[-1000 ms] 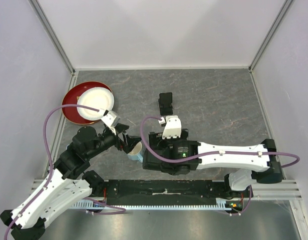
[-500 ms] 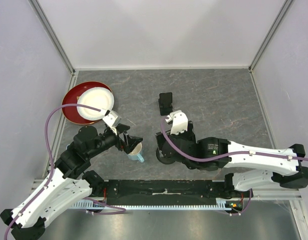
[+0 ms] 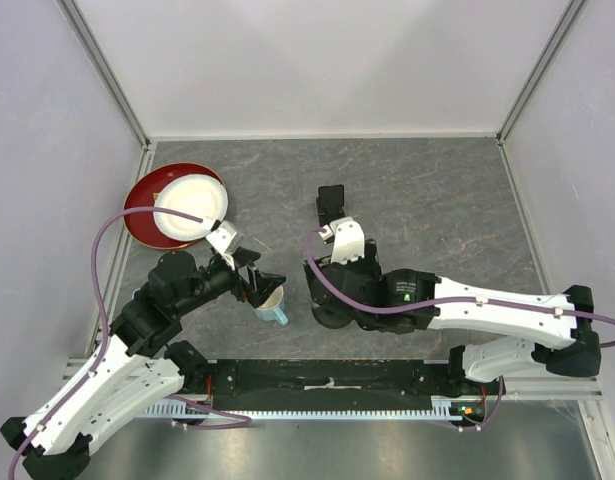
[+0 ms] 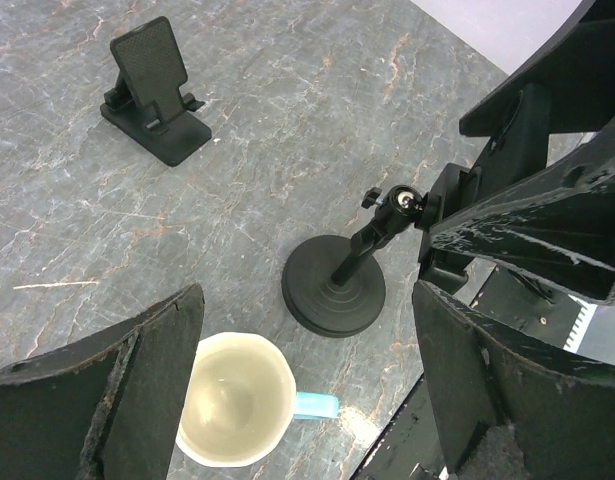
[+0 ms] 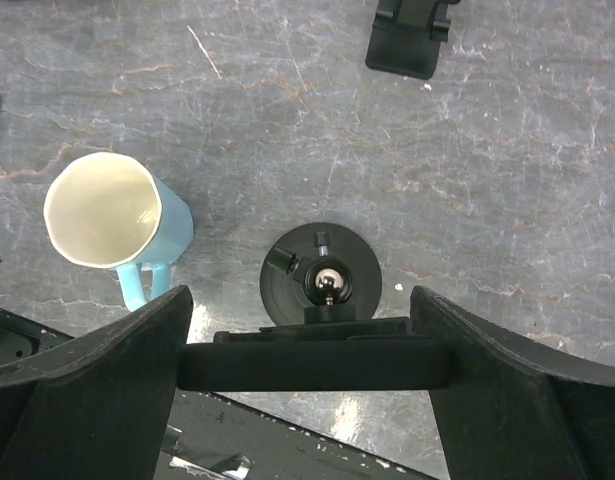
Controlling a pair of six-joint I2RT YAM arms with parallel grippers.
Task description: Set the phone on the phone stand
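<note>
Across the right gripper [image 5: 305, 345] lies the clamped phone [image 5: 312, 366], long axis finger to finger. Only the left wrist shows the round stand [image 4: 334, 295] in profile; left gripper [image 4: 307, 320] gapes.

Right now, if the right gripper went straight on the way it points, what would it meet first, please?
Most likely the round-based black stand. Its ball head sits just beyond the phone clamped in the right gripper, in line with it in the wrist view. Depth there is unclear.
</note>
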